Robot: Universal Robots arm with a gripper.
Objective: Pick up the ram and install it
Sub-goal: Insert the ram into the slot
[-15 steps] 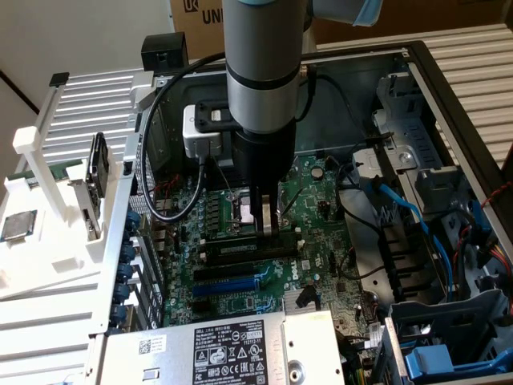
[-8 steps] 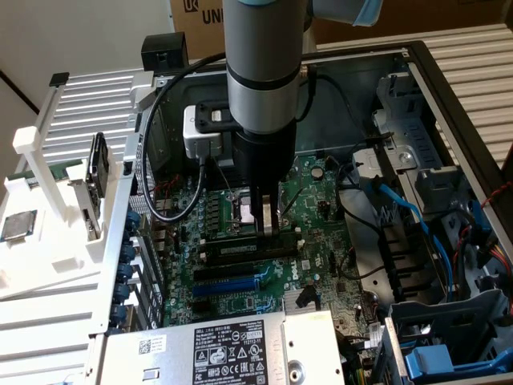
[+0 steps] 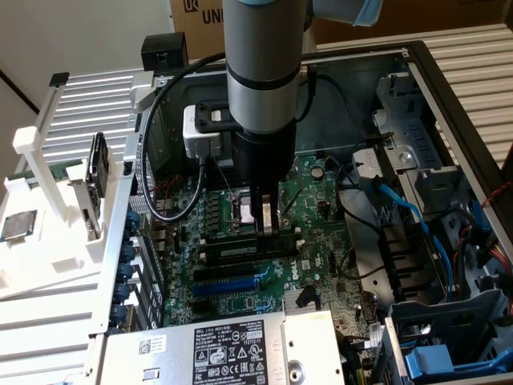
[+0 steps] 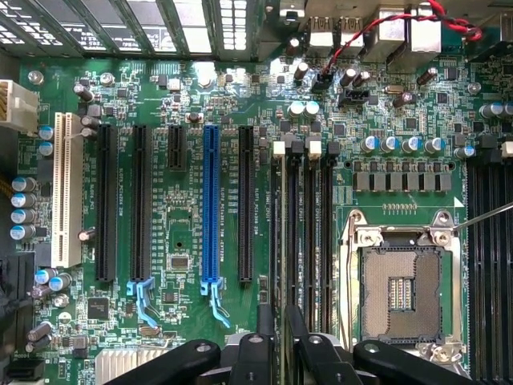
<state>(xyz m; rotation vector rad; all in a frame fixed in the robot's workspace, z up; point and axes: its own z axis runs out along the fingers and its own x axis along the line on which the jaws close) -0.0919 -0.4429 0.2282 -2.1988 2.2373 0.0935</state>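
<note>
My hand [image 3: 268,218] is down inside the open computer case [image 3: 449,88], its two fingers [image 3: 258,213] pointing straight at the motherboard [image 3: 313,192]. The fingers stand a little apart and straddle the ram [image 3: 248,250], which sits on edge in one of the memory slots [image 4: 309,233], just beside the empty processor socket [image 4: 401,293]. From the exterior view I cannot tell whether the fingertips touch the stick or only bracket it; nothing is lifted. In the wrist view the black fingers [image 4: 264,337] close in around the end of one slot, and the ram's thin edge shows there as a dark line I cannot make out well.

On the near side of the memory slots, toward the exterior view's bottom, lies the blue expansion slot [image 4: 211,208] with black ones on either side. A blue cable [image 3: 409,212] runs along the case's far side on the exterior view's right, and the power supply [image 3: 232,349] sits at the near edge of the case. Outside the case, at the exterior view's left, a white rack [image 3: 48,224] stands.
</note>
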